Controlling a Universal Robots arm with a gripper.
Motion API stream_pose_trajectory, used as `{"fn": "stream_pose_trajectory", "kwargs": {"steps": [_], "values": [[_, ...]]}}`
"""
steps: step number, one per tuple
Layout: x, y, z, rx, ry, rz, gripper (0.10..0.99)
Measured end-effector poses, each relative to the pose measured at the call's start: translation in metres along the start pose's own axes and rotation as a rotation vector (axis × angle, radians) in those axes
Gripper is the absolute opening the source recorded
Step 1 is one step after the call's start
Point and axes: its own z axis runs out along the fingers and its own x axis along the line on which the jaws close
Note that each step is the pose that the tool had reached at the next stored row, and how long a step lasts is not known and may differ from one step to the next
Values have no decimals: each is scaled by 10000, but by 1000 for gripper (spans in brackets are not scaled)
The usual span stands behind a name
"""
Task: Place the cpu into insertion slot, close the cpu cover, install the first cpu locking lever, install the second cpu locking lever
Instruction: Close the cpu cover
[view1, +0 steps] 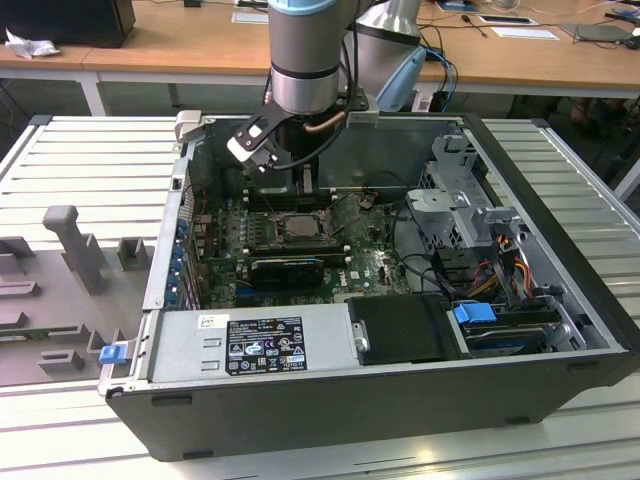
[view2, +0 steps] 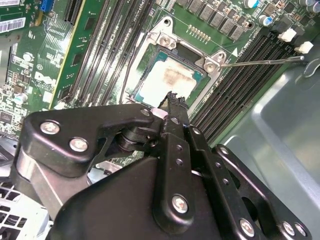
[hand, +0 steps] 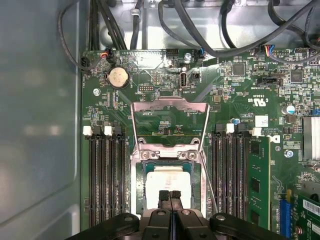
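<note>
Inside the open case (view1: 330, 400), the motherboard (hand: 240, 100) carries the slot (hand: 140, 185). The gripper (hand: 170, 194) hangs just above the slot, its jaws pressed together. The cover (hand: 170, 106) stands swung open beside the slot. The cpu (hand: 167, 176) lies seated in the slot.

The arm (view1: 305, 60) was a silver-grey cylinder with pale blue trim and a coppery cable (view1: 325, 122) at its wrist. Its gripper (hand: 169, 196) was matte black, its linked bars fastened by bright silver screws (view2: 180, 202).
</note>
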Motion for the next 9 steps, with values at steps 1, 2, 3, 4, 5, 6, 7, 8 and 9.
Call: {"fn": "stream_pose_trajectory", "kwargs": {"steps": [1,2,3,4,5,6,7,8,9], "values": [[0,0,-5,0,0,1,106],[0,0,-8,1,0,1,106],[1,1,-12,-1,1,1,106],[1,1,-15,-1,1,1,106],[1,1,-18,-1,1,1,106],[1,1,-22,0,0,1,106],[1,1,-24,-1,0,1,106],[1,1,-27,1,-1,1,106],[1,1,-31,1,-2,2,106]]}}
